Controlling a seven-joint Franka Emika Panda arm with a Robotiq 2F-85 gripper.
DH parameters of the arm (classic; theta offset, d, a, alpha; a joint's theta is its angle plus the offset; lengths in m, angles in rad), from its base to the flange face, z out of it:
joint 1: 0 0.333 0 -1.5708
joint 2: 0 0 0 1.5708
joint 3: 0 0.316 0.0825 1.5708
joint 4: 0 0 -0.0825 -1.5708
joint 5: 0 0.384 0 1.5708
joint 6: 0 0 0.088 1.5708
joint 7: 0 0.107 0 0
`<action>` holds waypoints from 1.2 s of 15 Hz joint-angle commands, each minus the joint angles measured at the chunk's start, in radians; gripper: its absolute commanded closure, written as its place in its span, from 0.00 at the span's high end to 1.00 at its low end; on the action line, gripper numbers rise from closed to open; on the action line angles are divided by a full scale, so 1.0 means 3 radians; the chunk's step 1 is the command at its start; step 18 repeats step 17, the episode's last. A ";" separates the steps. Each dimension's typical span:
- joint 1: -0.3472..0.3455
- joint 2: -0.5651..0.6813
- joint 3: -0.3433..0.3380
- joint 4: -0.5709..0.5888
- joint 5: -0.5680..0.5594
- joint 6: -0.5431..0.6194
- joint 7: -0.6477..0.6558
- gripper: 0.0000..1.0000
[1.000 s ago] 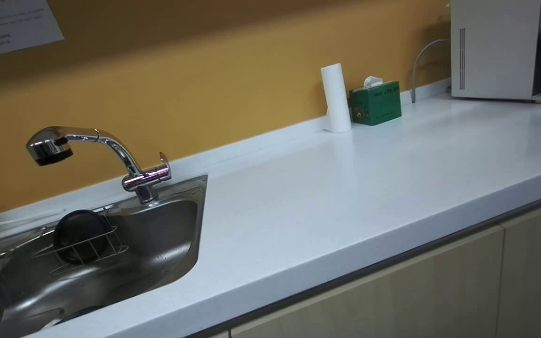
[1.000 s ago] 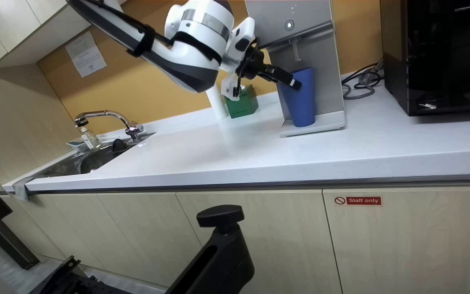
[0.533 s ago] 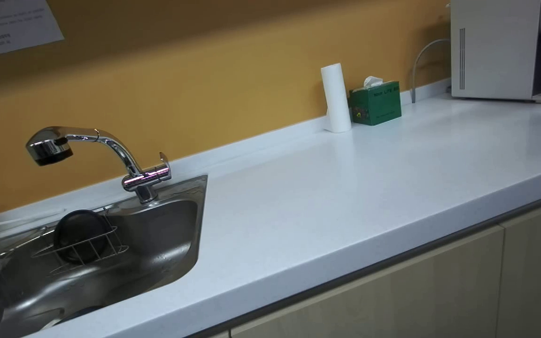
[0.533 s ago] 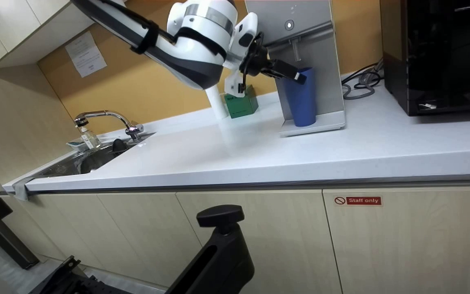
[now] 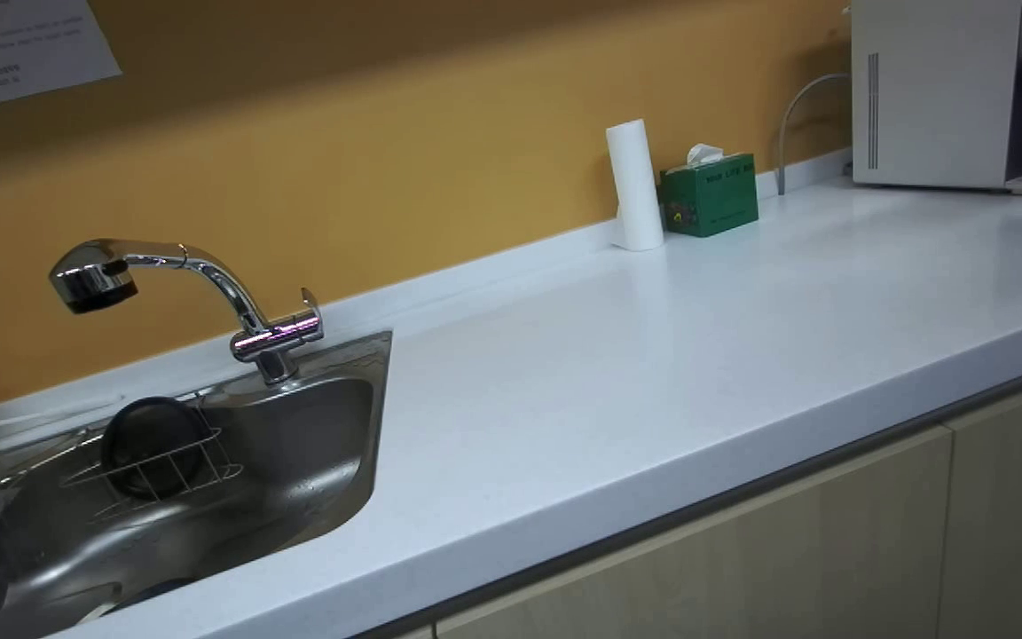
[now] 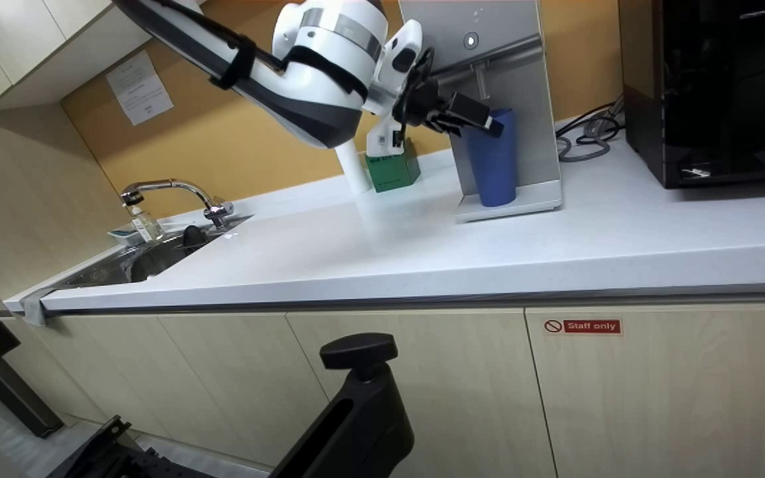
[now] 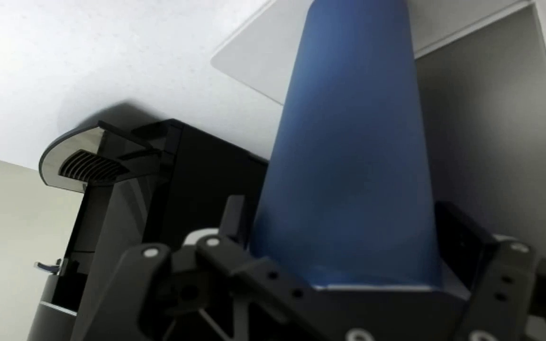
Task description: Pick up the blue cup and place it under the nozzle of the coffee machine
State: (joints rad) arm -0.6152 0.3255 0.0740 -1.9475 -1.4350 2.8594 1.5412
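A white countertop with an inset stainless-steel sink carries a slim white cylinder on end and, just beside it, a green cardboard tissue box. The boxy white-and-grey coffee machine and a glossy black boxy appliance stand there, looped grey-and-black cables between them.

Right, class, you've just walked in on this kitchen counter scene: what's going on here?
A robot arm has its gripper at the upper part of the blue cup, with fingers on either side. The cup is at the coffee machine, apparently resting on its tray, and in an exterior view the nozzle shows just above the cup. The placing looks about done, and the fingers are open, no longer clamped on it.
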 commanded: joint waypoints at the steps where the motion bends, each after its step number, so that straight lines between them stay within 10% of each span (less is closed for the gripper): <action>1: -0.0054 -0.0088 0.0086 -0.0230 0.0326 0.0066 -0.0649 1.00; 8: -0.0114 -0.0419 0.0233 -0.0665 0.1107 -0.0071 -0.1597 1.00; 10: 0.0304 -0.0641 -0.0211 -0.0946 0.1724 -0.0030 -0.2266 1.00; 11: -0.0085 -0.0746 0.0219 -0.1108 0.1834 -0.0137 -0.2560 1.00; 18: -0.0203 -0.1314 0.0508 -0.1617 0.3086 -0.0397 -0.4260 1.00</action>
